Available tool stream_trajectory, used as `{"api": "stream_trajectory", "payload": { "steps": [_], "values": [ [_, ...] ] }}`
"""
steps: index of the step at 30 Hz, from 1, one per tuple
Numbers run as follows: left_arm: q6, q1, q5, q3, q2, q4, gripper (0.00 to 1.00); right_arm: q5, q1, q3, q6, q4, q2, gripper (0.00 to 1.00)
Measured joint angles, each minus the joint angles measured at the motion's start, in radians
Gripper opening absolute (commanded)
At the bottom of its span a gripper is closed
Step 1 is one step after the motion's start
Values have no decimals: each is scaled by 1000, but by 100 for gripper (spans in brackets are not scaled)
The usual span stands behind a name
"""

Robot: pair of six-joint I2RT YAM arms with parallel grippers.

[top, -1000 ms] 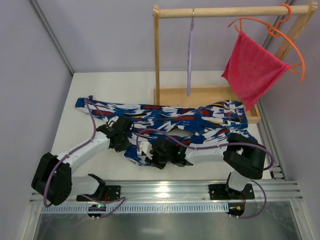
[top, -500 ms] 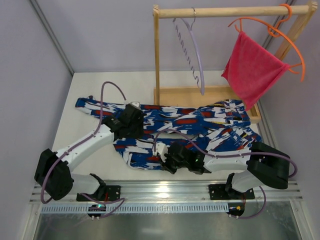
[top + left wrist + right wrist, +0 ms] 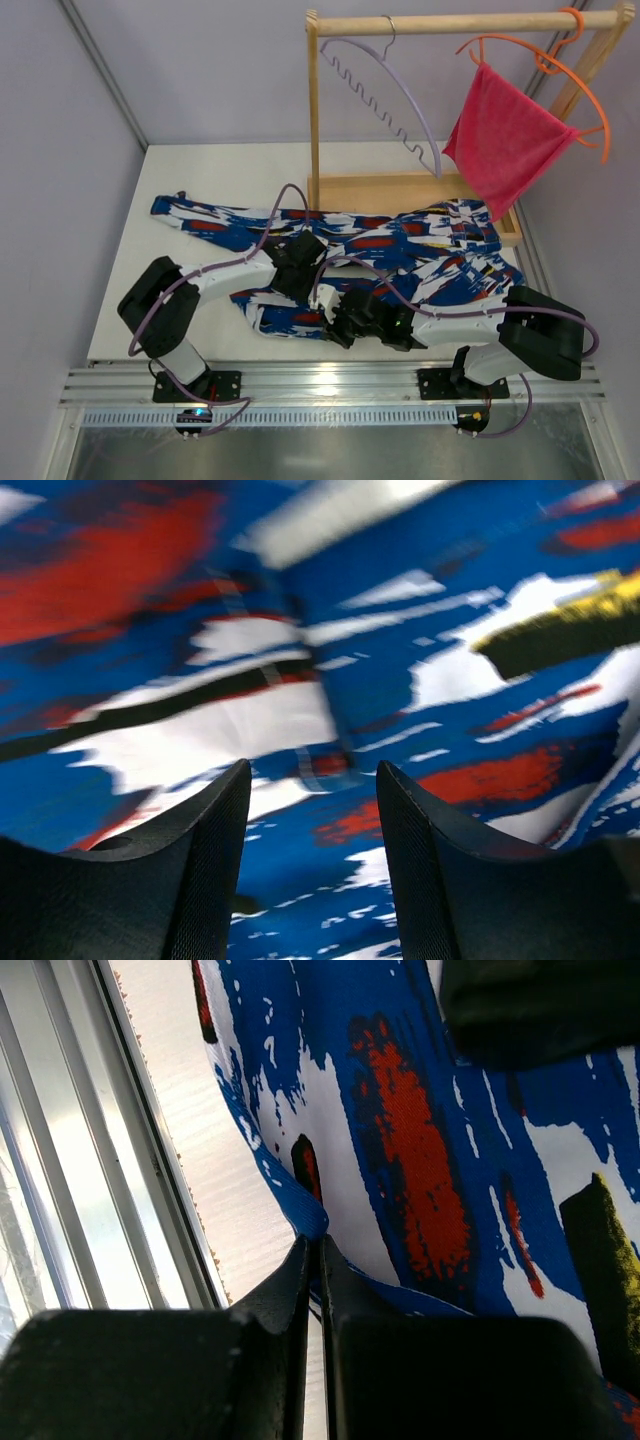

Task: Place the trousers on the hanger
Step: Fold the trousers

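Left wrist: blurred trousers (image 3: 330, 680) pattern.

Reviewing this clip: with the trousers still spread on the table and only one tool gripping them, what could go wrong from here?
The right tool pinches only a thin edge fold of the trousers; it could slip out when lifted. The left tool is open above the fabric, so the long garment would drag from one point. The hanger hangs tilted on the rail and may swing if bumped.

No lettering, label, brand or number reads anywhere here, not even on the trousers (image 3: 400, 245) beside the hanger (image 3: 385, 90).
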Motion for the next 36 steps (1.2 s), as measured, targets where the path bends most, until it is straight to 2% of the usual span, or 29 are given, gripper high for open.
{"api": "stream_trajectory", "payload": {
  "steps": [6,8,13,16,24,27,29,34,36],
  "values": [
    [-37,-75,-19,10,70,7,54,2,0,-5,0,7,0,4],
    [-57,-77,-29,9,70,11,48,2,0,-6,1,8,0,4],
    [-105,-77,-90,9,70,-3,14,2,0,-8,7,10,0,4],
    [-136,-78,-136,16,70,-31,0,2,0,-11,10,14,-4,4],
    [-238,-52,-245,119,42,-208,0,3,0,-11,21,11,-15,4],
    [-305,35,-296,179,-19,-311,0,10,0,-11,32,-10,-47,4],
    [-345,141,-323,201,-91,-374,0,14,0,-4,39,-39,-68,4],
    [-402,473,-369,200,-383,-466,0,25,0,22,47,-106,-114,4],
    [-422,561,-404,211,-515,-505,0,32,0,25,52,-132,-149,4]
  ]
}}
